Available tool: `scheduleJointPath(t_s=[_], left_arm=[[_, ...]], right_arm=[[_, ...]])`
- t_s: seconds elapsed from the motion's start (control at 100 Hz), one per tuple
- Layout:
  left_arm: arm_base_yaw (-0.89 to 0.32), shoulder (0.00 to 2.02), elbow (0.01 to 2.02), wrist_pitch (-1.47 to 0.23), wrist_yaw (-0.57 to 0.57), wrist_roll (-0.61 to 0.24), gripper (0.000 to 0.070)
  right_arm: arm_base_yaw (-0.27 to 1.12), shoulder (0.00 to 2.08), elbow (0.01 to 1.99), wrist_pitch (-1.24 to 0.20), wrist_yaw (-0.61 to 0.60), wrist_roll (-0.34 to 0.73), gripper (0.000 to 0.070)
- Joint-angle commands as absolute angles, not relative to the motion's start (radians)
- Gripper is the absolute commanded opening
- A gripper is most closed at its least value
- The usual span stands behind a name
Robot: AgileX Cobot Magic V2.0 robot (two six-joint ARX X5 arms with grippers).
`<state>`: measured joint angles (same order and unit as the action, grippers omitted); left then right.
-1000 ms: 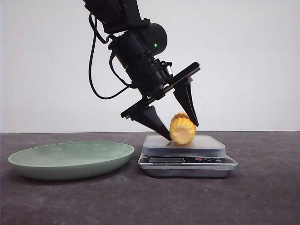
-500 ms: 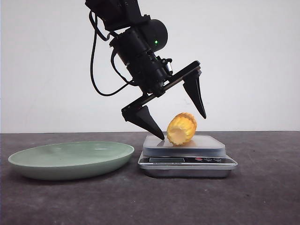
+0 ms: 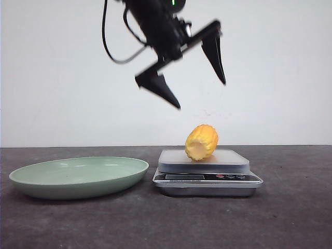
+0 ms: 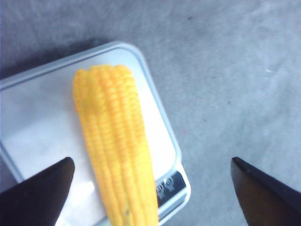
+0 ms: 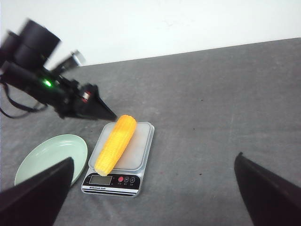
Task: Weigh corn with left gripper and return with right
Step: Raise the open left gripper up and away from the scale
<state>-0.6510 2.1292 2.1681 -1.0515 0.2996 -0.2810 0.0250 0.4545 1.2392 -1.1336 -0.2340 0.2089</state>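
L claw (image 3: 199, 78) spread, above corn (image 3: 201, 142)

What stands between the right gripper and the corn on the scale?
Nothing visible. The corn lies alone on the scale, bare table toward the open right gripper; the left gripper hangs open above.

I see the corn (image 3: 201, 142) lying on its side on the scale's pale platform (image 3: 228, 157), untouched by anything else. From the right wrist view it is a long yellow-orange cob (image 5: 115, 144) with neat kernel rows, stretched lengthwise across the platform, its near end close above the display. In the front view its paler cut end faces me.
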Motion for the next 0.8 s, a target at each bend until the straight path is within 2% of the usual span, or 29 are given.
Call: scheduleJointPath(t_s=[0.0, 0.1, 0.15, 0.24, 0.31, 0.4, 0.45, 0.56, 0.79], left_arm=[[-0.662, 2.154, 2.26, -1.094, 0.281, -0.245, 0.0673], [-0.662, 2.153, 2.373, -1.196, 0.287, -0.246, 0.0664], [-0.666, 2.153, 2.429, -1.254, 0.294, -0.242, 0.0612], [-0.675, 2.153, 2.518, -1.361, 0.344, -0.204, 0.0419], [-0.681, 2.153, 2.582, -1.457, 0.452, -0.172, 0.0238], [-0.699, 2.138, 2.608, -1.467, 0.579, -0.177, 0.0097], [-0.71, 2.116, 2.612, -1.467, 0.599, -0.176, 0.0], [-0.757, 2.07, 2.613, -1.467, 0.527, -0.176, 0.0002], [-0.818, 1.901, 2.613, -1.468, 0.259, -0.196, 0.0002]], right_arm=[[0.023, 0.462, 1.249, -1.124, -0.232, 0.191, 0.07], [0.023, 0.462, 1.249, -1.124, -0.232, 0.174, 0.07], [0.023, 0.462, 1.249, -1.123, -0.232, 0.167, 0.07], [0.023, 0.463, 1.249, -1.119, -0.232, 0.167, 0.07], [0.023, 0.463, 1.249, -1.111, -0.232, 0.155, 0.07], [0.024, 0.463, 1.249, -1.093, -0.232, 0.138, 0.07], [0.024, 0.463, 1.249, -1.083, -0.232, 0.138, 0.07], [0.031, 0.463, 1.249, -1.065, -0.234, 0.139, 0.07], [0.057, 0.463, 1.249, -1.077, -0.239, 0.15, 0.07]])
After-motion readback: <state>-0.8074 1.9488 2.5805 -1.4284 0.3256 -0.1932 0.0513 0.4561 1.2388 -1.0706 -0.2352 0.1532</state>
